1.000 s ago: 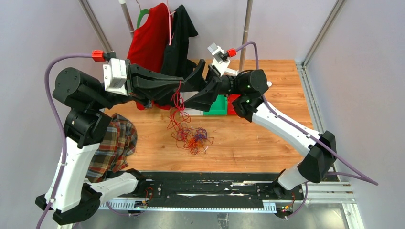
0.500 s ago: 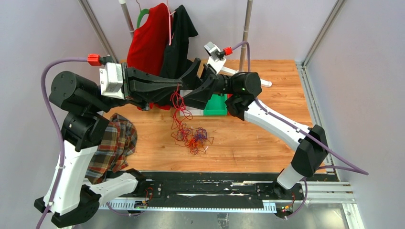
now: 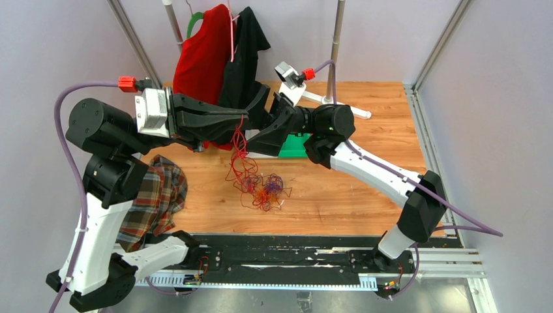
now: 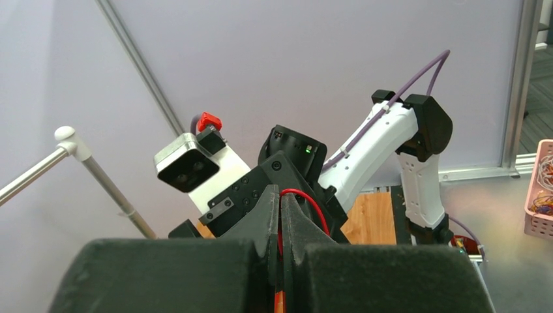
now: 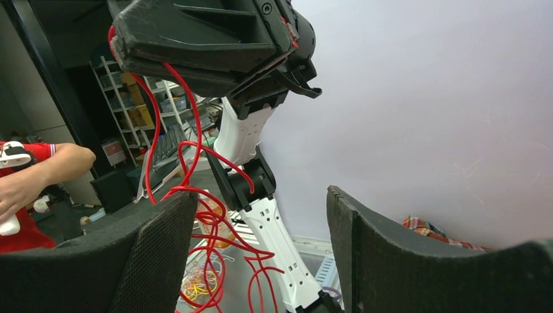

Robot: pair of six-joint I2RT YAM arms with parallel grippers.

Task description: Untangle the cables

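The cables (image 3: 263, 186) lie as a red, orange and purple tangle on the wooden table. One red cable (image 3: 239, 142) rises from the tangle to my left gripper (image 3: 245, 121), which is shut on it high above the table. The left wrist view shows the jaws (image 4: 281, 199) pinched on that red cable (image 4: 309, 197). My right gripper (image 3: 255, 119) is open, its fingers above and below the left gripper's tip. In the right wrist view the open right gripper (image 5: 261, 241) faces the left gripper (image 5: 195, 39), and the red cable (image 5: 195, 166) hangs by its left finger (image 5: 156, 254).
A plaid cloth (image 3: 155, 195) lies at the table's left. Red (image 3: 205, 52) and black (image 3: 246, 49) garments hang at the back. A green box (image 3: 297, 145) sits under the right arm. A metal pole (image 3: 337, 45) stands behind. A pink basket (image 4: 541, 189) is off the table.
My right gripper has barely moved, staying beside the left gripper's tip. The left gripper has stayed in place with the red cable still in it.
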